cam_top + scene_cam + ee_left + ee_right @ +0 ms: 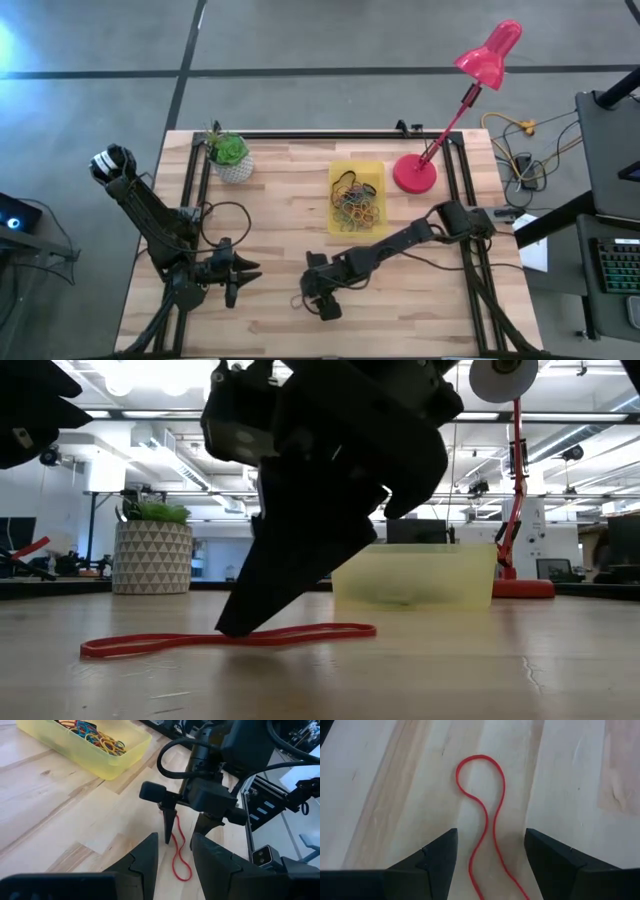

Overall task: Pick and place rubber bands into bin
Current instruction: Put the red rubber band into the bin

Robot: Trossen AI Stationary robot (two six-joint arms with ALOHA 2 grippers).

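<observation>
Straddling the red rubber band (487, 815) lying flat on the table (280, 200), my right gripper (490, 857) stood spread and empty so its fingers could pinch it; the bin (357, 172) waited nearby, my left gripper (243, 275) idle.

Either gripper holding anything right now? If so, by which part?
Nothing held. The right gripper is open, straddling the red rubber band on the table; the left gripper is open and empty.

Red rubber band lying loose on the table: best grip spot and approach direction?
Best guess: take the red rubber band at its narrow waist, where the two strands run close together, coming straight down from above. It lies flat and floppy on the table, so a side approach has nothing to catch. The right gripper is already open with the jaws either side of that stretch; closing there should pinch both strands.
</observation>
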